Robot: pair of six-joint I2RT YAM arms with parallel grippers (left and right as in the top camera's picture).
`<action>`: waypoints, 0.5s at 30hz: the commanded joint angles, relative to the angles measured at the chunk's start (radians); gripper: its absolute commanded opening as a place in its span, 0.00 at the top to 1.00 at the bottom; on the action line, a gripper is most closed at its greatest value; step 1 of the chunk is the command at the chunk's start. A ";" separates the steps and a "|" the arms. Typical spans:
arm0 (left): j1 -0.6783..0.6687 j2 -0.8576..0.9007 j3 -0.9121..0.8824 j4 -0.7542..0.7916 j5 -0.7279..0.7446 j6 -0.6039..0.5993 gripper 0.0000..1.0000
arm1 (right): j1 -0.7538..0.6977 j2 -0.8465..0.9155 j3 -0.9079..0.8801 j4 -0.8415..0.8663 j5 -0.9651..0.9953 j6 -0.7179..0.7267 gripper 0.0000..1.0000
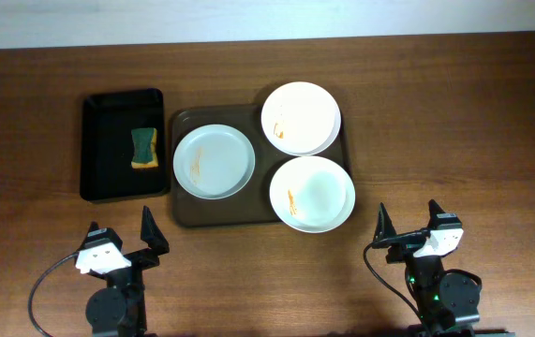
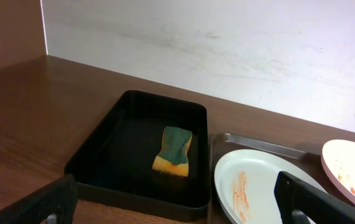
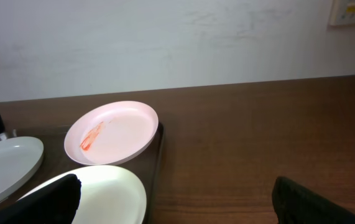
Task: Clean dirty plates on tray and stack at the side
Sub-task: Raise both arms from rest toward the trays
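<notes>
On the tray [image 1: 181, 212], three smeared plates [image 1: 214, 161] sit, left fingers [image 1: 153, 229] and right fingers [image 1: 382, 225] spread wide, empty.

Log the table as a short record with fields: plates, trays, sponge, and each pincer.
plates: two white, one pale pink, all smeared orange: left plate, far right plate (pink), near right plate
tray: brown tray under all three; both right plates overlap its rim
side tray: black tray left of it, holding green-yellow sponge
left arm: left pincer open, empty
right arm: right pincer open, empty
</notes>
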 commanded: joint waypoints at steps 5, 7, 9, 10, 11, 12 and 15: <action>-0.003 -0.010 -0.008 0.006 -0.011 0.016 0.01 | 0.009 -0.007 -0.007 -0.002 -0.002 -0.007 0.02; -0.003 -0.010 -0.008 0.010 -0.029 0.017 0.01 | 0.009 -0.007 -0.007 -0.002 -0.002 -0.007 0.02; -0.003 -0.010 -0.008 0.013 -0.029 0.016 0.01 | 0.009 -0.007 -0.007 0.005 -0.021 -0.007 0.02; -0.003 -0.010 -0.008 0.012 -0.029 0.016 0.01 | 0.009 -0.006 -0.007 0.005 -0.026 -0.007 0.02; -0.003 -0.010 -0.008 0.010 -0.029 0.016 0.01 | 0.009 -0.006 -0.007 0.005 -0.024 -0.007 0.02; -0.003 -0.011 -0.008 0.021 -0.041 0.016 0.01 | 0.008 -0.006 -0.007 0.009 -0.024 -0.007 0.02; -0.002 -0.010 -0.008 0.163 -0.045 0.016 0.01 | 0.007 -0.006 -0.007 0.050 -0.024 -0.008 0.02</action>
